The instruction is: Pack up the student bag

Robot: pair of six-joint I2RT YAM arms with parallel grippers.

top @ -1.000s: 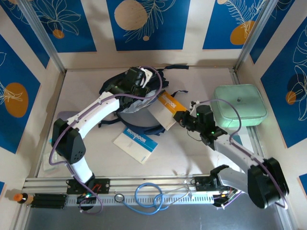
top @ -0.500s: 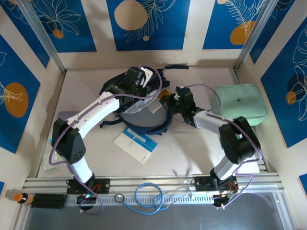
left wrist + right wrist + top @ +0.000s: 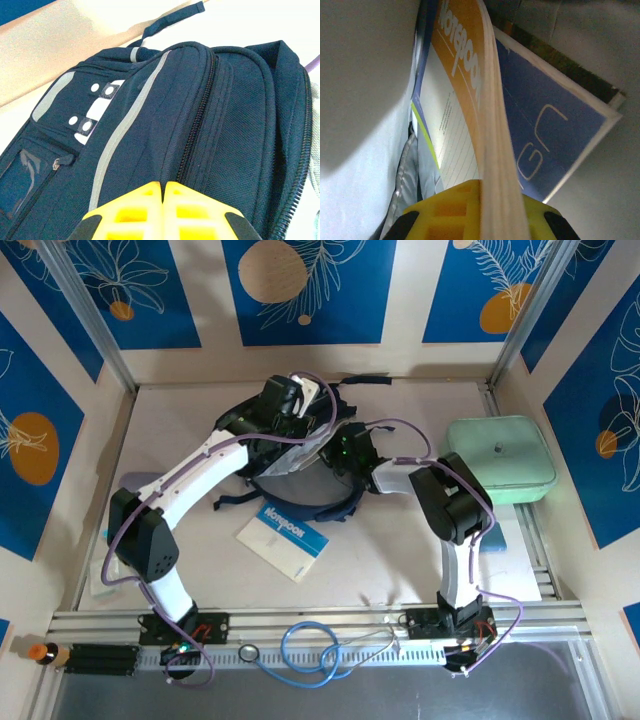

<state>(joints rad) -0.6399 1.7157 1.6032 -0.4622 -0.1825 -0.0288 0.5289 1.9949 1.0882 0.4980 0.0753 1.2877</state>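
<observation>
Student bag, fabric tight between left jaws; orange notebook tight between right jaws.

White-and-black jointed arms, purple cables looping alongside, yellow moulded fingers with square recesses

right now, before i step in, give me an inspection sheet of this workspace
surface: pale table, no spills seen
job's things: student bag open; orange notebook in its opening; blue notebook outside on table
clutter: mint-green case at right
grippers: left fingers shut at bag's top; right fingers shut on orange notebook
cables: purple cables along arms; blue cable coiled at near rail
surroundings: blue leaf-print panels
</observation>
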